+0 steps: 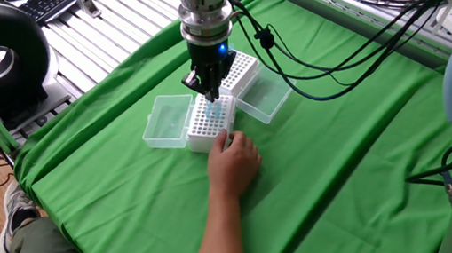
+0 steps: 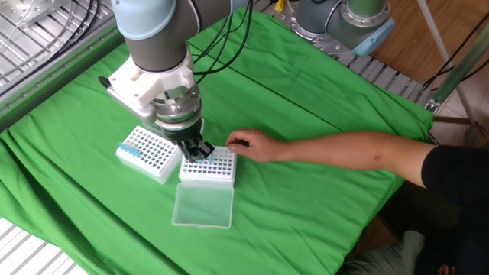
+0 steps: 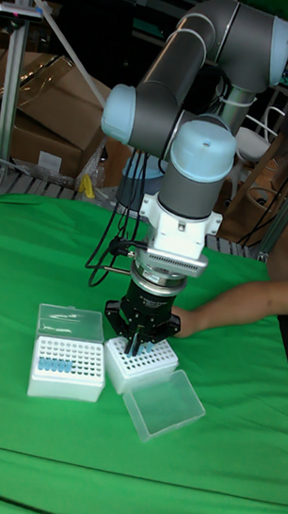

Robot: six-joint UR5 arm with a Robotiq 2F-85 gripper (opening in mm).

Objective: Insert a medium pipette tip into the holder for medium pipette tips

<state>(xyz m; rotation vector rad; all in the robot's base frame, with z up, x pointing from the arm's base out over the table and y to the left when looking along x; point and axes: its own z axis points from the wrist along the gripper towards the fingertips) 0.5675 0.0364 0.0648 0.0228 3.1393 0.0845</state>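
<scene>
The holder (image 1: 205, 128) is a white perforated rack on the green cloth, with its clear lid (image 1: 166, 120) lying open beside it. My gripper (image 1: 211, 95) hangs straight down over the rack's far part, fingers pressed together on a thin pale-blue pipette tip (image 1: 214, 108) whose point is at the holes. In the other fixed view the gripper (image 2: 199, 153) covers the rack's (image 2: 210, 172) far corner. The tall view shows the gripper (image 3: 135, 341) just above the rack (image 3: 148, 363). A person's hand (image 1: 236, 161) rests against the rack's front edge.
A second white rack (image 2: 149, 153) with a row of blue tips stands right beside the holder, with its own clear lid (image 1: 266, 96) open. The person's forearm (image 2: 344, 149) stretches across the cloth. Cables (image 1: 331, 48) trail behind the arm.
</scene>
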